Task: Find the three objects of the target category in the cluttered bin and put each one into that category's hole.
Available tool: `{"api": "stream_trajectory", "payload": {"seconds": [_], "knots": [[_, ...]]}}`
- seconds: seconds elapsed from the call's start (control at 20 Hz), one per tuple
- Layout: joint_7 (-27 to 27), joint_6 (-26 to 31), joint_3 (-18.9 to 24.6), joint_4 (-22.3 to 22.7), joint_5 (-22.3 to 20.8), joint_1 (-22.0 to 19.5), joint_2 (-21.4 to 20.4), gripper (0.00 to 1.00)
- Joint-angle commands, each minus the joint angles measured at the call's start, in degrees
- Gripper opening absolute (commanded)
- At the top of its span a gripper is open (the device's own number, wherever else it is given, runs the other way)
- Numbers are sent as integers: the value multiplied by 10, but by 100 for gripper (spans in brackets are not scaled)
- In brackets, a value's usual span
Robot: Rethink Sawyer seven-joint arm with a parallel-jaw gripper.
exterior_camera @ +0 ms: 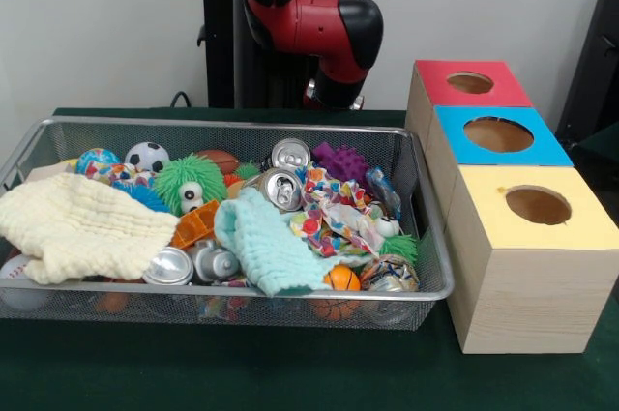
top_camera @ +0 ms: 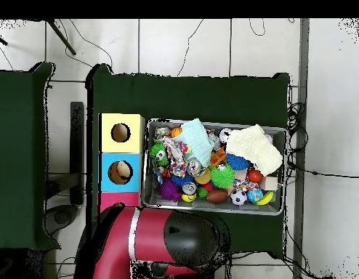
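— Tool: nowhere to be made out. Only the red arm folded up high behind the bin, so cannot tell whether wide, narrow or holding anything.

— Then outward. Where does the bin sit?

— On the green bench, just in front of the arm's base, long side toward the front camera. Beside it a row of wooden boxes, each with a round hole: red top, blue top, yellow top.

— And inside?

— Heaped full. Two cans near the middle, ends up, and a third can against the front wall. Yellow cloth draped over one end, mint cloth across the middle. Among them a soccer ball, a small basketball, a green fuzzy ball and a purple spiky ball.

— Handling, by guess?

— Cans: probably light, thin-walled and slick, easily dented; best taken across the body, not by the rim. Cloths: limp, likely to drag neighbours along; better pinched at a raised fold. Balls: light, apt to roll or squirt sideways, so best closed on across the widest part. Fuzzy and spiky ones likely softer and more forgiving.

— Which category?

— Cannot tell from what shows.
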Motion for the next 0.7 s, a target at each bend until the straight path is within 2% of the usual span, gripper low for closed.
{"api": "stream_trajectory", "payload": {"seconds": [0.05, 0.25, 0.4, 0.7], "knots": [[89, -90, 62, -131, 20, -25, 19, 100], [90, -88, 66, -135, 19, -30, 23, 100], [87, -64, 74, -138, 22, -40, 29, 100], [99, -78, 66, -135, 33, -29, 31, 100]]}}
